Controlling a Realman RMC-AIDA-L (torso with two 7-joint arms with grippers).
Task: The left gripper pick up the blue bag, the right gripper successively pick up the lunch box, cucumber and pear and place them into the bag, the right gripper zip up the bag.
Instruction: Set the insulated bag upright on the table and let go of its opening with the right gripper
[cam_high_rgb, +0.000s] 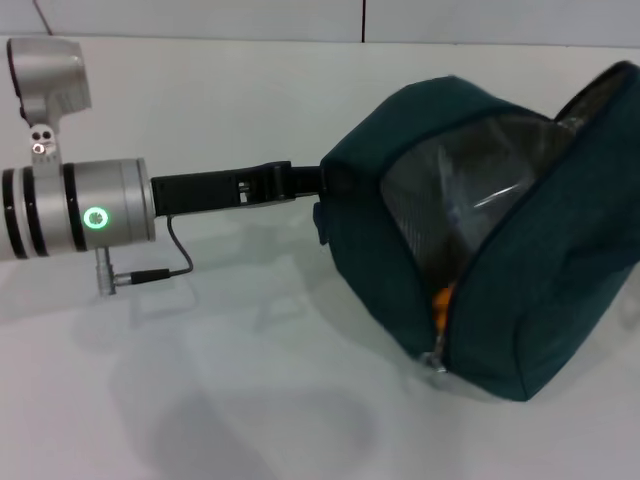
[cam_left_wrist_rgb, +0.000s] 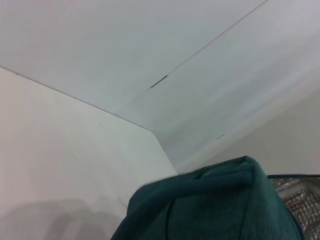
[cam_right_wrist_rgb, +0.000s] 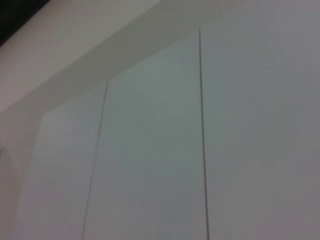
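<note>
1. Left gripper (cam_high_rgb: 315, 182) reaches the blue bag (cam_high_rgb: 520, 290) on the table (cam_high_rgb: 200, 380); jaws hidden, cannot tell
2. Unzipped; pear (cam_high_rgb: 443, 298) near the mouth, might roll out
3. Right gripper unseen; zipping could drag the bag

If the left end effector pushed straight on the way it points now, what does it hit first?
The blue bag. The left end effector points right across the table and already meets the bag's left side; its fingertips are hidden against the fabric, so there looks to be no gap to cross.
</note>
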